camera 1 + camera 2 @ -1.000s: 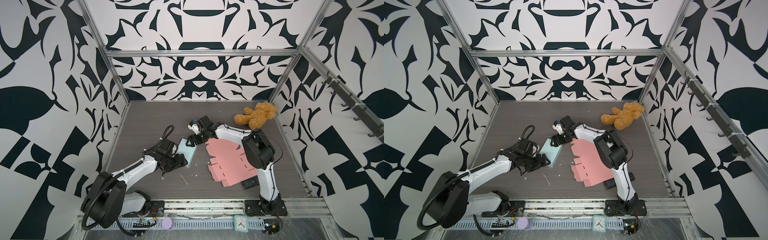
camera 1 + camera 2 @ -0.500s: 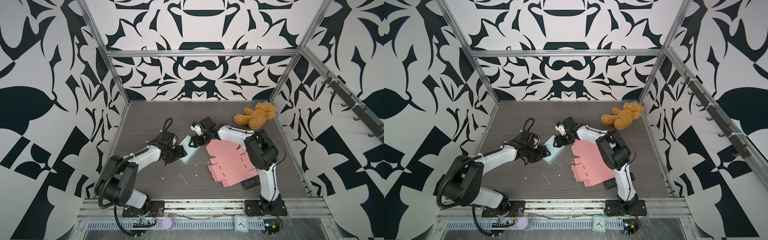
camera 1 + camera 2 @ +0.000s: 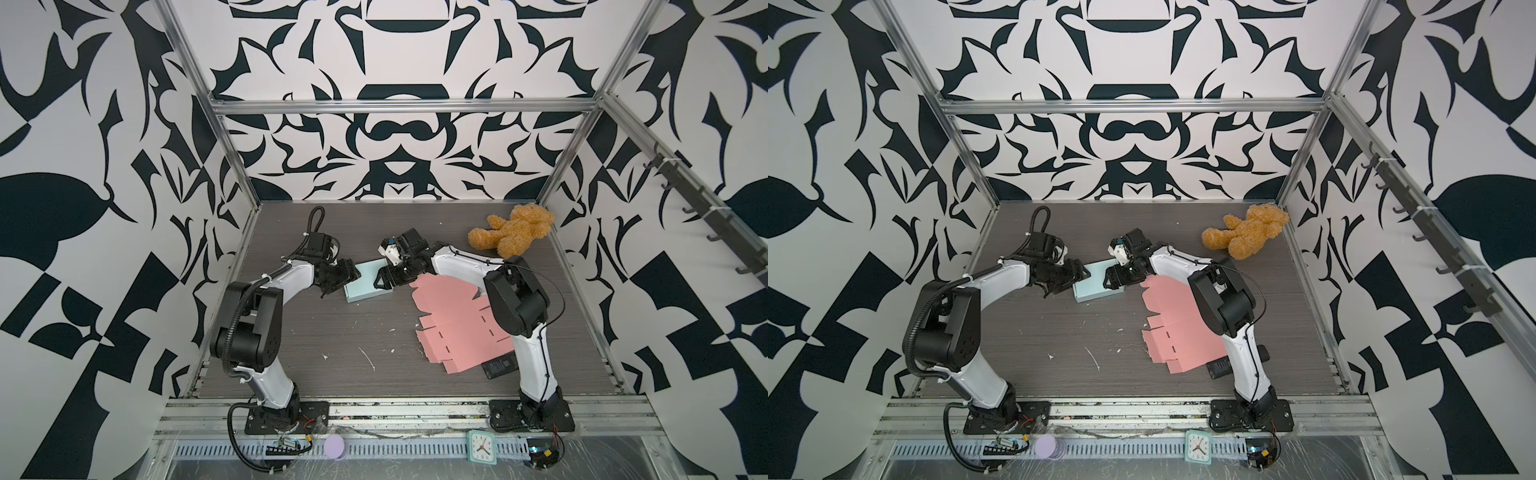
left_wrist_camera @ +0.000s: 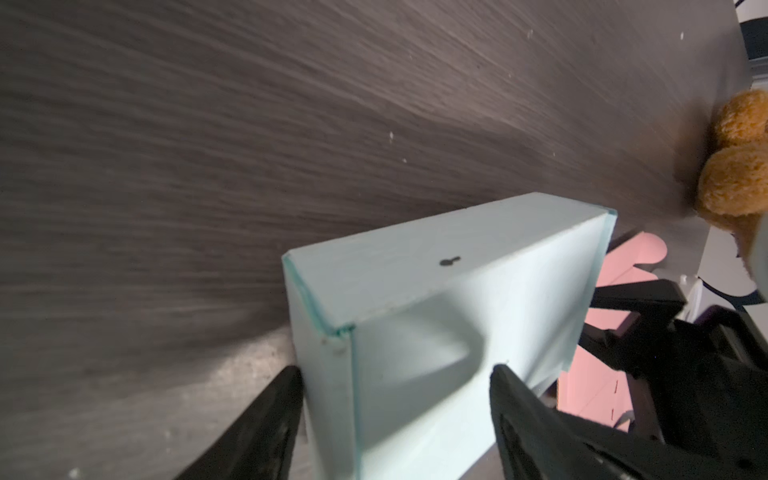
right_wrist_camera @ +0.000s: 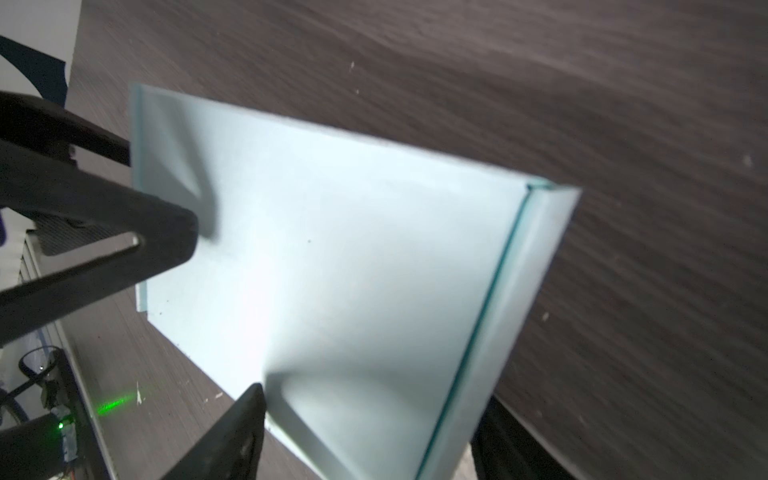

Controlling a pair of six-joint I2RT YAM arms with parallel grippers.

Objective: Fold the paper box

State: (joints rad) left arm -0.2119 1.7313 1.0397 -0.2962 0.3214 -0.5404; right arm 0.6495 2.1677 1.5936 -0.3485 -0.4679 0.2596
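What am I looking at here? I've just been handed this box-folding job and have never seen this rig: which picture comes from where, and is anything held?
Two white-and-black robot arms stand at the near edge of a grey table. The two wide pictures come from one camera pair overhead. The two close-ups come from a camera on each arm's wrist. On the table lie a folded light-blue box, flat pink cardboard cutouts, a teddy bear in the far right corner and a small black object by the right arm's base. The left gripper and right gripper meet at opposite ends of the box, each with its jaws apart around an edge. Whether they squeeze it, I cannot tell.
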